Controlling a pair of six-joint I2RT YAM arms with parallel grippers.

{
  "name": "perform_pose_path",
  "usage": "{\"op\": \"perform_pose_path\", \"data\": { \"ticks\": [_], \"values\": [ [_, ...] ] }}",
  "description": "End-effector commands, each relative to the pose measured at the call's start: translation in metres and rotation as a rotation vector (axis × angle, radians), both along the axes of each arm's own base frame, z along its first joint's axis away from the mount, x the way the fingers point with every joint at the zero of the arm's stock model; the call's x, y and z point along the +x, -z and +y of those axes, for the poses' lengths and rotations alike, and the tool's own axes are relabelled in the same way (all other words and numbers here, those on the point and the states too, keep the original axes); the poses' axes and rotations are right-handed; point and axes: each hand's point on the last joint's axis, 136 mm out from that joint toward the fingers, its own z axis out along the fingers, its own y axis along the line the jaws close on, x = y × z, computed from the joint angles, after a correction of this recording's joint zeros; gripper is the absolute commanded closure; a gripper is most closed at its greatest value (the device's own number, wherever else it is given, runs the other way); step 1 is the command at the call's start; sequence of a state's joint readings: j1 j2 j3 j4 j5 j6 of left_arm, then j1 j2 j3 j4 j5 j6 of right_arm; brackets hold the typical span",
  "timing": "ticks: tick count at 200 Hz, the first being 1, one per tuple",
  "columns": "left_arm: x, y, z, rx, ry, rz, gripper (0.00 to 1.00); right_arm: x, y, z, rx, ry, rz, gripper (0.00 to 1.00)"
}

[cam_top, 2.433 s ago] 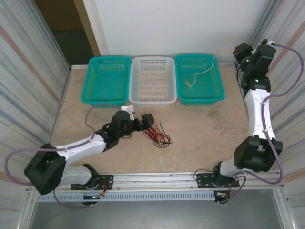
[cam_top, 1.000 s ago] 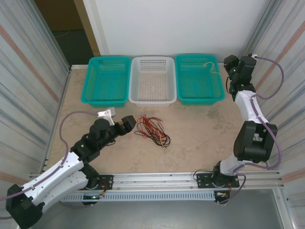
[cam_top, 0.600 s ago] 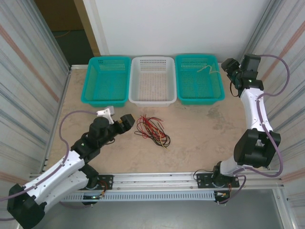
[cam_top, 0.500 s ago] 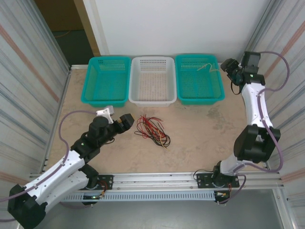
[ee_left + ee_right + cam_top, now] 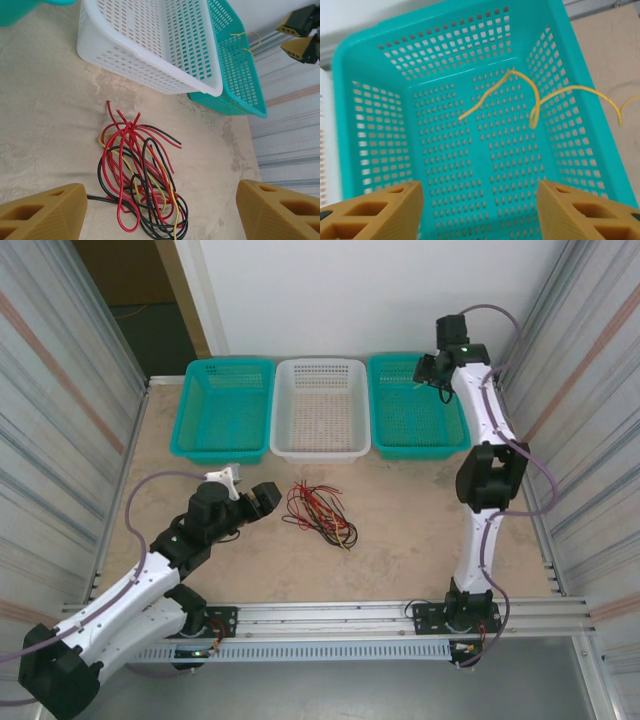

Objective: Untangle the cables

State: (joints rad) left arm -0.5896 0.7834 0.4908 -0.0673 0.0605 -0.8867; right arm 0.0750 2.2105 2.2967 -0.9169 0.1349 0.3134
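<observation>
The cables [image 5: 320, 512] lie as a red, black and yellow tangle on the table in front of the white basket. My left gripper [image 5: 262, 498] hovers just left of it, open. In the left wrist view the tangle [image 5: 140, 185] sits between and beyond the wide-apart fingers [image 5: 45, 215], with nothing held. One yellow cable [image 5: 520, 80] lies in the right teal basket [image 5: 380, 125], its end draped over the right wall. My right gripper [image 5: 427, 370] hangs over that basket's far end; seen from its wrist, the gripper [image 5: 477, 210] is open and empty.
Three baskets stand in a row at the back: a teal one [image 5: 225, 445], a white one [image 5: 320, 448] and a teal one [image 5: 410, 448]. Corrugated metal walls close both sides. The arms' base rail runs along the near edge.
My right arm has swung from the right wall to above the far end of the right teal basket. The left gripper has stayed beside the tangle, its fingers a little narrower.
</observation>
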Motion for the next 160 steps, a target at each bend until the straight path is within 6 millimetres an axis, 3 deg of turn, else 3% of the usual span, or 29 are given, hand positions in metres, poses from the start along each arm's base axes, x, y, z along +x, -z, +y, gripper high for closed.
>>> {"op": "perform_pose_path", "data": {
  "ticks": [1, 59, 99, 122, 143, 152, 160],
  "values": [
    [0.0, -0.006, -0.002, 0.006, 0.023, -0.006, 0.22, -0.005, 0.019, -0.034, -0.169, 0.016, 0.105, 0.4],
    [0.003, 0.004, -0.002, 0.019, 0.035, 0.036, 0.25, 0.019, 0.047, -0.042, -0.225, 0.004, 0.101, 0.4],
    [0.004, 0.011, -0.003, 0.023, 0.042, 0.072, 0.27, 0.041, 0.063, -0.044, -0.243, -0.035, 0.062, 0.46],
    [0.005, 0.016, -0.005, 0.029, 0.049, 0.089, 0.29, 0.054, 0.06, -0.042, -0.244, -0.044, 0.011, 0.63],
    [0.008, 0.017, -0.009, 0.033, 0.056, 0.093, 0.3, 0.058, 0.053, -0.039, -0.237, -0.045, -0.018, 0.93],
    [0.01, 0.017, -0.011, 0.03, 0.063, 0.096, 0.31, 0.057, 0.045, -0.037, -0.241, -0.041, -0.03, 1.0],
    [0.011, 0.016, -0.014, 0.024, 0.072, 0.095, 0.32, 0.054, 0.036, -0.034, -0.252, -0.038, -0.039, 1.0]
  ]
}}
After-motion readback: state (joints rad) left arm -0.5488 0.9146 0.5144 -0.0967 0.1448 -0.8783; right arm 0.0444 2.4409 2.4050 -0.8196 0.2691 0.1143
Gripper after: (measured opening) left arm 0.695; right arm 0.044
